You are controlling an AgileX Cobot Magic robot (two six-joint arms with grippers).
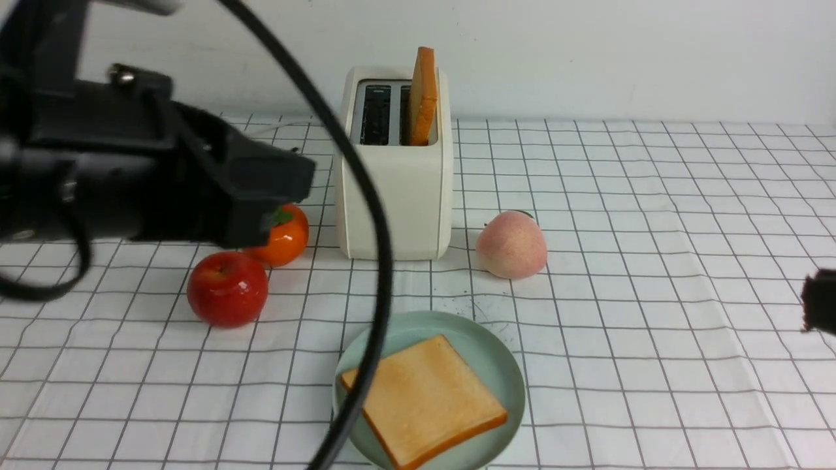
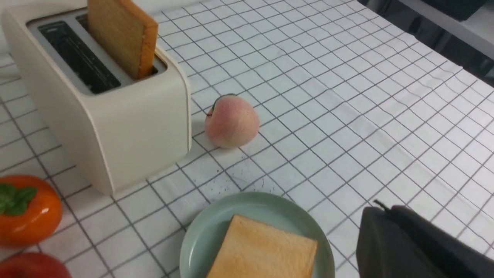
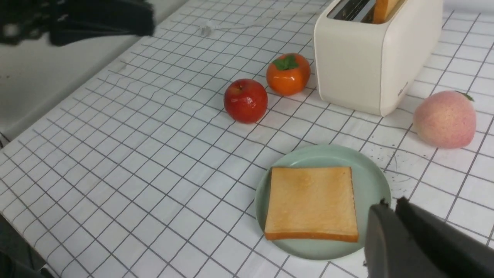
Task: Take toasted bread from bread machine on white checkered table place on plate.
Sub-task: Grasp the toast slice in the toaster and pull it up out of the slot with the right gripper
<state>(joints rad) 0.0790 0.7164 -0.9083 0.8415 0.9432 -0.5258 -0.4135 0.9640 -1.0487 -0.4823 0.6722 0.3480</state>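
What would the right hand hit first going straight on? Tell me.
What it would hit first is unclear from these views. The shut right hand points forward and a little down, and it is well above the plate's rim.

Front view: the left arm (image 1: 130,176) is a big dark blur over the upper left and covers the top of the orange fruit (image 1: 287,241). A black cable (image 1: 385,261) crosses the toaster's (image 1: 411,196) left side, the plate's (image 1: 496,365) left rim and a corner of the flat toast (image 1: 431,398). Plate cut by the bottom edge. Dark scrap (image 1: 819,300) at the right edge is blurred, can't tell what part it is. Standing toast (image 1: 423,91) has its lower part down in the slot.

Left wrist view: left tool (image 2: 380,210) cropped at the corner. Apple (image 2: 27,266), orange fruit, plate, flat toast and the standing toast's top all cropped.

Right wrist view: right tool (image 3: 389,206) cropped and covers a bit of plate rim. Toaster top cropped, left arm blurred.
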